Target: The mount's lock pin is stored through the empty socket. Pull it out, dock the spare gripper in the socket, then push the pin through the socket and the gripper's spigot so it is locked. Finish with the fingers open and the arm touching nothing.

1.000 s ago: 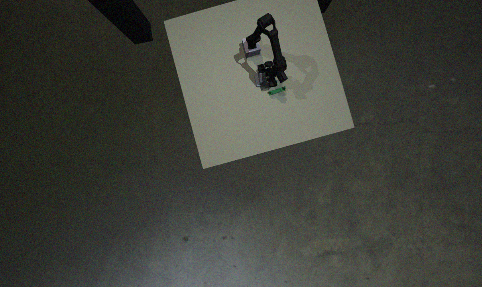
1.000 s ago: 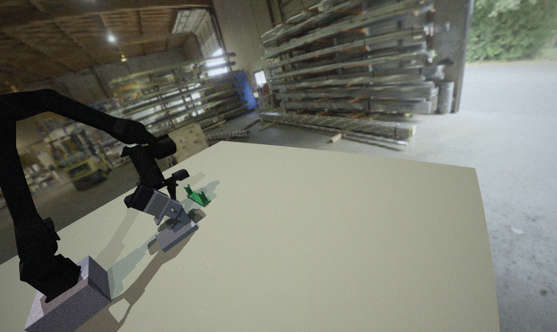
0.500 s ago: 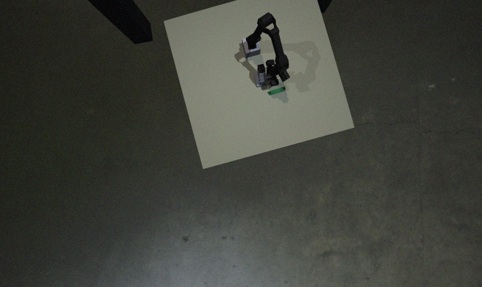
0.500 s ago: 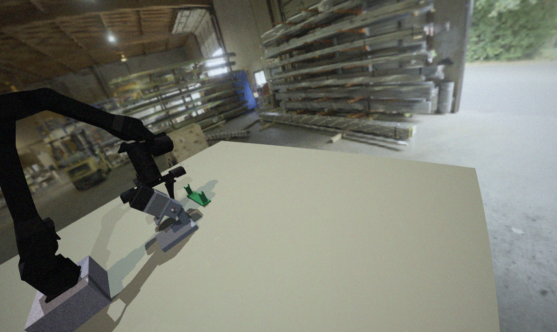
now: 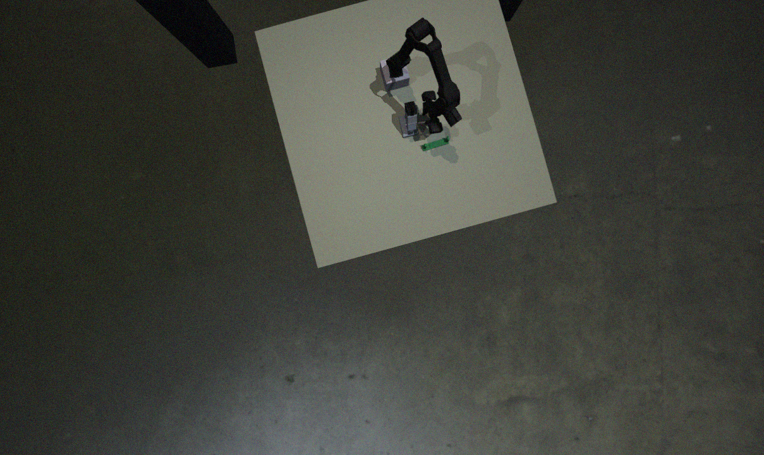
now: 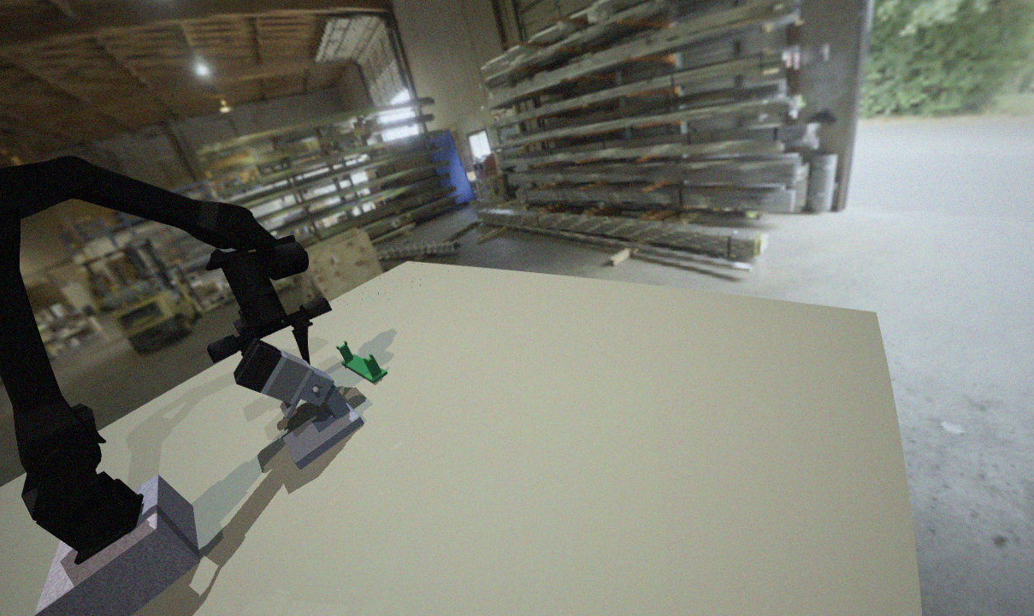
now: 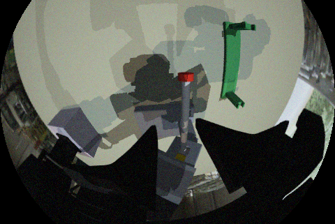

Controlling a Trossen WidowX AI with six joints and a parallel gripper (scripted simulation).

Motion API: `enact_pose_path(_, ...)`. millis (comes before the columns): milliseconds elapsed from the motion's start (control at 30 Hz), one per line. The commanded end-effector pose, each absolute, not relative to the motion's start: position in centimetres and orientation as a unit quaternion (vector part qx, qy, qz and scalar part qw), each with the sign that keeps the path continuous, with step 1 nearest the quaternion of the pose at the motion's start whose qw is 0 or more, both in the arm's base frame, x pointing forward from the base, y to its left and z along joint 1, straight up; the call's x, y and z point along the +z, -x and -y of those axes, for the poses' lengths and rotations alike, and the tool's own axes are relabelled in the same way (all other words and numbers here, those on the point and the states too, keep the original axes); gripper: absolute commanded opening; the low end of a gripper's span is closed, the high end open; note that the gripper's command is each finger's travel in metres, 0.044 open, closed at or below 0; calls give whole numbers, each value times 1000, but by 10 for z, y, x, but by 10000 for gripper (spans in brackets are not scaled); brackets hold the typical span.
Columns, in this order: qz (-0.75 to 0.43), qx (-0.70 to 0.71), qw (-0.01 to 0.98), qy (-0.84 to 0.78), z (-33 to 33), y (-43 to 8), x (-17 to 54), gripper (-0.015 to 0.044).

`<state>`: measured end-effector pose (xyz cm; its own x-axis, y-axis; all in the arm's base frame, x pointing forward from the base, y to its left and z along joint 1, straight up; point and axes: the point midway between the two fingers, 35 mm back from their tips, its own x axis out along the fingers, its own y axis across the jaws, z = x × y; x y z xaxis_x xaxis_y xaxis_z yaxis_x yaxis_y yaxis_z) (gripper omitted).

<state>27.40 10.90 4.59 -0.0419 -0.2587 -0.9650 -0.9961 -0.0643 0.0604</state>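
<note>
The mount (image 6: 322, 442) (image 7: 146, 117) stands on the table with its socket tilted. The spare gripper (image 6: 279, 376) (image 5: 411, 121), grey with a black end, sits in the mount's socket at a slant. The lock pin (image 7: 185, 100), grey with a red head, has its far end at the socket block in the wrist view; a small pale dot shows on the block's other side in the exterior view. How deep the pin sits is hard to tell. My gripper (image 7: 176, 125) (image 6: 306, 359) is open, its fingertips on either side of the pin's shaft with gaps showing.
An empty green cradle (image 5: 435, 144) (image 6: 363, 366) (image 7: 232, 61) with two upright ends stands on the table (image 5: 430, 198) (image 6: 619, 429) beside the mount. The arm's own grey base block (image 5: 397, 83) (image 6: 144, 563) (image 7: 75, 128) is on the other side of the mount.
</note>
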Motion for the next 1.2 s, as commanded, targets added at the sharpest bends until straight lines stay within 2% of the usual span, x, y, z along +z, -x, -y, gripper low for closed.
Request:
enact_pose_path(0, -555, 461, 401, 565, -115, -274, 54, 200)
enact_pose_path(833, -556, 461, 390, 571, -143, -268, 93, 200)
enact_pose_path(1133, -556, 460, 390, 572, -137, -269, 87, 436)
enact_pose_path(1167, -556, 460, 390, 572, -137, -269, 87, 440)
